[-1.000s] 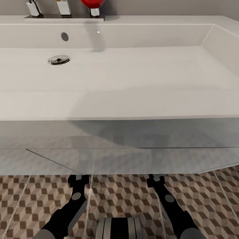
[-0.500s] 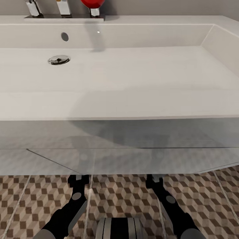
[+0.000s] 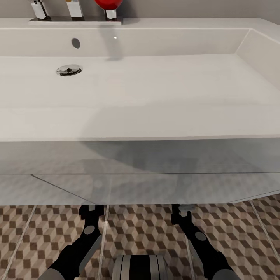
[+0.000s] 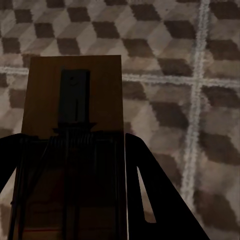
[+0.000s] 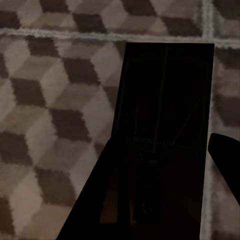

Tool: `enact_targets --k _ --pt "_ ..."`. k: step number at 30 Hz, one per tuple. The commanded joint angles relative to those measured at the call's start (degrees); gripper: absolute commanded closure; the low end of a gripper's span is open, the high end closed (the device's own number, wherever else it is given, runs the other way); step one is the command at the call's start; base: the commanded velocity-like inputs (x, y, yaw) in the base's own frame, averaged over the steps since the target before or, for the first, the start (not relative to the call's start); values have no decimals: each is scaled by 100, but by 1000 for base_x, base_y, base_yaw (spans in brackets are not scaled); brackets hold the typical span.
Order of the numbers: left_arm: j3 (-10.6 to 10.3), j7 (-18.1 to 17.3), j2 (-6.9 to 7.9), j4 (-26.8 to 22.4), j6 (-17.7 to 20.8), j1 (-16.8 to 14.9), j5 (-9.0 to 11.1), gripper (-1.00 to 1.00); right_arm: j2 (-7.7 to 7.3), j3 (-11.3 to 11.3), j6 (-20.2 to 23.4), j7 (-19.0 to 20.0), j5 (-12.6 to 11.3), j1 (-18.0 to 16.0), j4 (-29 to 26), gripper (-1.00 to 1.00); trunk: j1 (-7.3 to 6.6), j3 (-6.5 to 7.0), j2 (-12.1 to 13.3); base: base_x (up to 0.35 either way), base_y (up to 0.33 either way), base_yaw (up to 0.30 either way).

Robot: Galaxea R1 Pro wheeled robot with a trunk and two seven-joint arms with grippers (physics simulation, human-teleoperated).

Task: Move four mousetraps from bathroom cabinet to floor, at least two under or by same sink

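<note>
L hand (image 4: 75,200) & R hand (image 5: 165,200) each grasping mousetrap (image 4: 75,100) (image 5: 165,100); sink (image 3: 155,85) empty.

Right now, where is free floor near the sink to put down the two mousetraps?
Bare patterned floor lies between the two arms, bordered behind by the sink front. More free tiles lie outside each arm. The left mousetrap and the right mousetrap hang over bare tiles. Nothing crowds the visible floor.
</note>
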Motion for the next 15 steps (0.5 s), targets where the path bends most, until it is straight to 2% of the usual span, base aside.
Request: enact_targets --k 1,15 --pt "-38 51 8 0 -31 -6 44 100 5 -34 -21 18 65 -2 1 100 -1 -3 -1 0 0 0" --pt "-38 27 0 -1 -36 -6 53 100 -12 -34 -20 -35 117 -2 -16 100 -1 -3 -1 0 0 0"
